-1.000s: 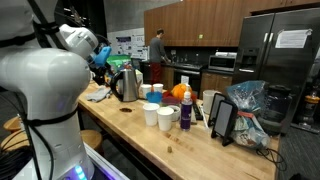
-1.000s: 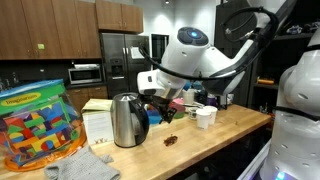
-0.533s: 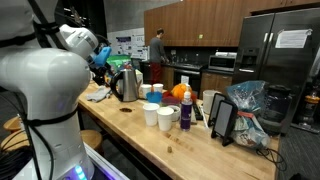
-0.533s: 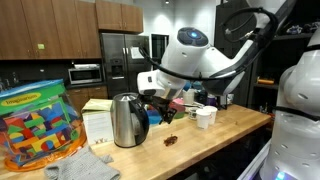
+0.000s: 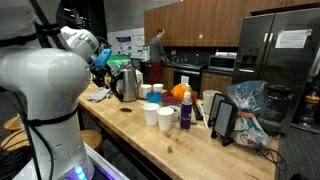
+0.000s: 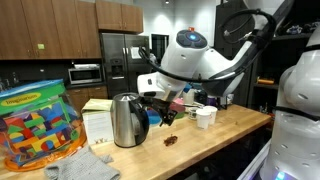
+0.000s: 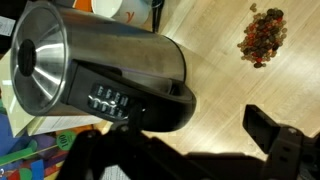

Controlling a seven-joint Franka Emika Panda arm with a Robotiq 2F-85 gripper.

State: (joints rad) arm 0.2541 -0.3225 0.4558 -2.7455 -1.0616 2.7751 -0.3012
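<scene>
Wrist view: our gripper [image 7: 185,150] is spread wide. Its dark fingers [image 7: 282,148] sit well apart w/ bare wood btwn them, nothing held. Just ahead we see the steel kettle [image 7: 100,65], black handle w/ buttons turned toward the gripper. Whether a finger touches the handle, we can't tell. In both exterior views the kettle stands upright on the wooden counter [image 7: 215,70]. Near it, but apart, lies a small heap of brown crumbs [image 7: 262,35]. Further along, approx mid-counter, we see white cups [image 5: 151,114] and an orange object [image 5: 178,93] in an exterior view. On the kettle's other side are a white carton [image 6: 97,118] and a tub of coloured blocks [image 6: 35,125]. At the back: fridge [image 5: 285,50] and a person [image 5: 156,48] by the kitchen units.
</scene>
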